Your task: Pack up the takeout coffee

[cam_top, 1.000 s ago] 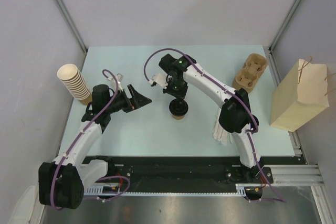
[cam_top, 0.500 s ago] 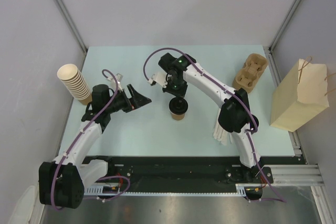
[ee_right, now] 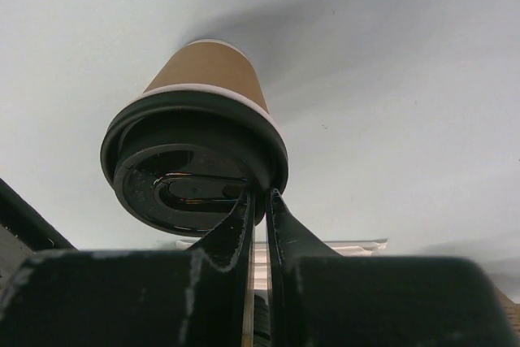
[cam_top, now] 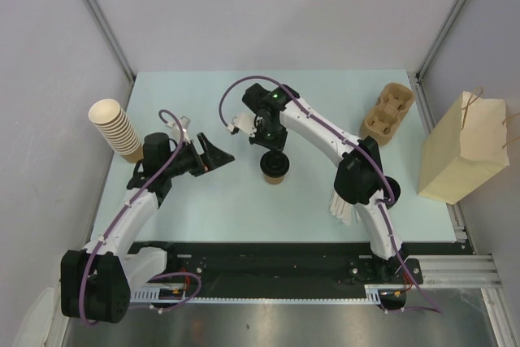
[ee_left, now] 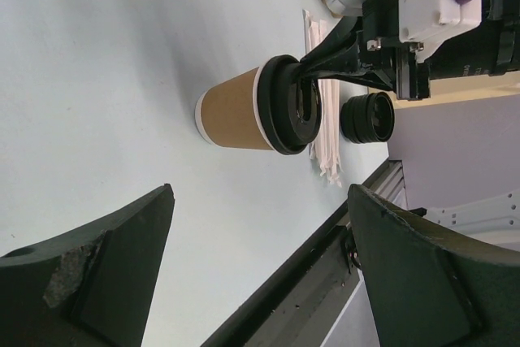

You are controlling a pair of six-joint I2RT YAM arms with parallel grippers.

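At the near edge, beside the right arm's base, a loose pile of white paper-wrapped sticks [cam_top: 343,207] lies on the pale table [cam_top: 203,201]. The left wrist view shows a short stack of black lids [ee_left: 368,117] just beside that pile.

Further in, on the left, the left gripper [cam_top: 219,158] hangs above the table with its jaws spread wide and nothing between them. It points toward the table's middle, apart from the cup.

There, near the centre, stands 1 tan-brown paper cup [cam_top: 275,172], upright on the table, with a black lid [ee_right: 191,176] seated on its rim. The right gripper [ee_right: 258,198] reaches down onto it from above. Its 2 fingers are drawn almost together, only a sliver of gap between them, gripping nothing. Their tips rest against the lid's edge.

Beyond, at the left edge, a tilted stack of nested tan cups [cam_top: 116,127] sits near the left arm. At the far right corner lies the brown pulp cup carrier [cam_top: 388,111], well apart from the cup. A tan paper bag [cam_top: 461,152] with handles stands on the table at its right edge.
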